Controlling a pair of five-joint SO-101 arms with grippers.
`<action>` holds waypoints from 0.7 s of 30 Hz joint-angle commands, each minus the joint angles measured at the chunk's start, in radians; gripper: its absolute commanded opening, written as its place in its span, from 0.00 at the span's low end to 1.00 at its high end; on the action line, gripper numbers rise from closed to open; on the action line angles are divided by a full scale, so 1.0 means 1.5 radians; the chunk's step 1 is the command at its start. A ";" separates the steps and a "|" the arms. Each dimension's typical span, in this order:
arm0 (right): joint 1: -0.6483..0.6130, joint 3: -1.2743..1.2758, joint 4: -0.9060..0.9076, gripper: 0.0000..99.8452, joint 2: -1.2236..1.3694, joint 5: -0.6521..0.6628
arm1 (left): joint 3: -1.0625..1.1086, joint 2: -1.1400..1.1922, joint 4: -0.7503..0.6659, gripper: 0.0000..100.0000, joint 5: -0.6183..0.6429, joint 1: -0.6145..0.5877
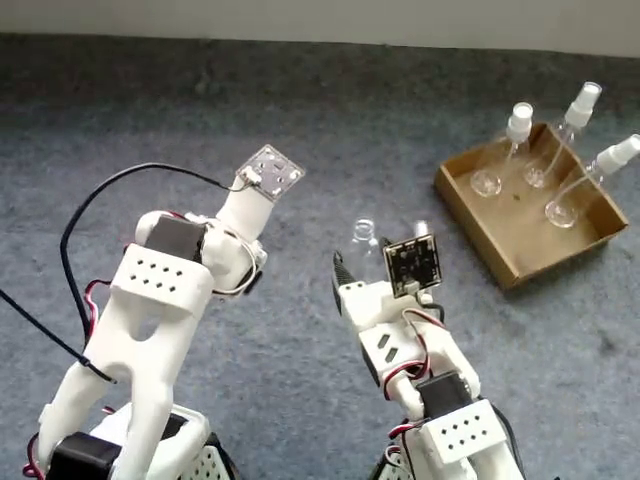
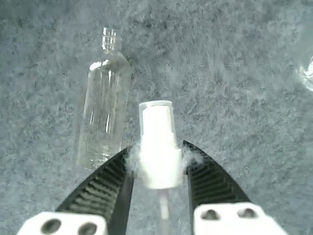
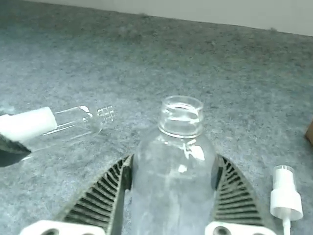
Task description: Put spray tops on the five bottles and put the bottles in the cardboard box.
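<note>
My left gripper (image 2: 157, 149) is shut on a white spray top (image 2: 156, 142), held just above the grey carpet. Beside it a clear bottle (image 2: 104, 103) without a top lies on its side; it is also seen as the lying bottle (image 3: 80, 122). My right gripper (image 3: 174, 164) is shut on an upright clear bottle (image 3: 178, 156) with an open neck, seen from above as the held bottle (image 1: 364, 238). A loose spray top (image 3: 286, 198) lies on the carpet next to it. The cardboard box (image 1: 475, 235) at the right holds three topped bottles (image 1: 500, 160).
The two arms stand side by side near the front edge, the left arm's wrist camera (image 1: 270, 175) raised over the carpet's middle. Grey carpet (image 1: 350, 110) covers the table. A pale wall runs along the far edge.
</note>
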 commanded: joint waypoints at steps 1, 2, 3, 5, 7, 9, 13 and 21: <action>-0.005 -0.002 -0.023 0.15 -0.009 0.000 | -0.006 -0.021 -0.058 0.03 -0.005 -0.005; -0.006 -0.002 -0.029 0.15 -0.009 0.000 | -0.006 -0.022 -0.071 0.03 -0.004 -0.004; -0.006 -0.001 -0.035 0.15 -0.009 0.000 | -0.006 -0.022 -0.085 0.03 -0.004 -0.003; -0.006 -0.001 -0.040 0.15 -0.007 0.000 | -0.006 -0.022 -0.122 0.03 -0.003 -0.003; -0.006 -0.001 -0.040 0.15 -0.008 0.000 | -0.007 -0.022 -0.154 0.03 -0.003 -0.004; -0.006 -0.001 -0.040 0.15 -0.008 0.000 | -0.029 -0.022 -0.165 0.03 -0.002 -0.003; -0.006 -0.001 -0.040 0.15 -0.008 0.000 | -0.113 -0.022 -0.133 0.03 0.020 -0.003; -0.006 0.029 -0.040 0.15 -0.009 -0.004 | -0.284 -0.022 -0.054 0.03 0.179 0.058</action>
